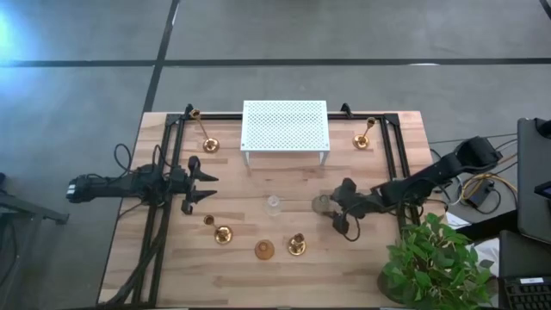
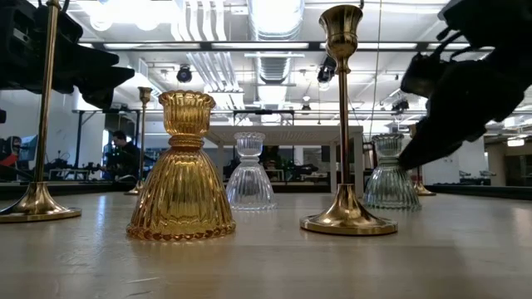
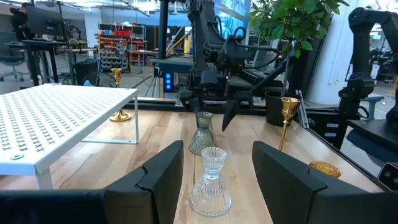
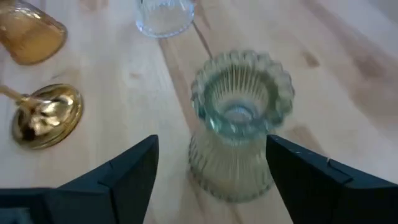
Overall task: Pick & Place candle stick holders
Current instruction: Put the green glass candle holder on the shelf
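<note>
The wooden table [image 1: 284, 250] carries a white perforated rack [image 1: 285, 127] at its far middle. A potted plant [image 1: 435, 258] overhangs the near right corner. Tall brass holders stand either side of the rack: one on the left [image 1: 208, 138] and one on the right [image 1: 363, 138].

Along the near edge stand a brass holder with round base [image 1: 223, 233], an amber glass holder [image 1: 264, 250] and another brass stick [image 1: 296, 245]. The clear glass holder [image 1: 274, 205] stands mid-table, directly ahead of the left gripper [image 1: 205, 188], which is part open and grips nothing.

The right gripper [image 4: 211, 180] is open wide with its fingers either side of the grey-green glass holder [image 4: 239, 124], not touching it. That holder stands upright, right of the clear one. Its base is seen whole in the right wrist view.
</note>
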Action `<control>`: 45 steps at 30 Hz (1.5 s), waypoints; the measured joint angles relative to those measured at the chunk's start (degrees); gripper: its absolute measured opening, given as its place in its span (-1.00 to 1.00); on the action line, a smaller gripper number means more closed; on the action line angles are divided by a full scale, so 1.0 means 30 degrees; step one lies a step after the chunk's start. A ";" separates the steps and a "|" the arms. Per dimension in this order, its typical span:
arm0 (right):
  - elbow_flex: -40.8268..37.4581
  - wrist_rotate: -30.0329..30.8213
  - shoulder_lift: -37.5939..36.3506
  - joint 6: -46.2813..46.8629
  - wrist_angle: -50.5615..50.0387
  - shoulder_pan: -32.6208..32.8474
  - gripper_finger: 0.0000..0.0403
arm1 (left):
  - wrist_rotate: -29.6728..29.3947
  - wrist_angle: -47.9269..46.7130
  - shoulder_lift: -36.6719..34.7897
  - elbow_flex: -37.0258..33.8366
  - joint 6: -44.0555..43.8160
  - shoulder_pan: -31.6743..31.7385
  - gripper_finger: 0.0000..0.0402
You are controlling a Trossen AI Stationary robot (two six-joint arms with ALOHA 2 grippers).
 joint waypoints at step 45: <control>0.3022 0.0884 -0.2709 -0.2211 -0.2429 -0.3185 -0.42 | 0.0000 0.0000 0.0022 0.0000 0.0007 0.0000 -0.02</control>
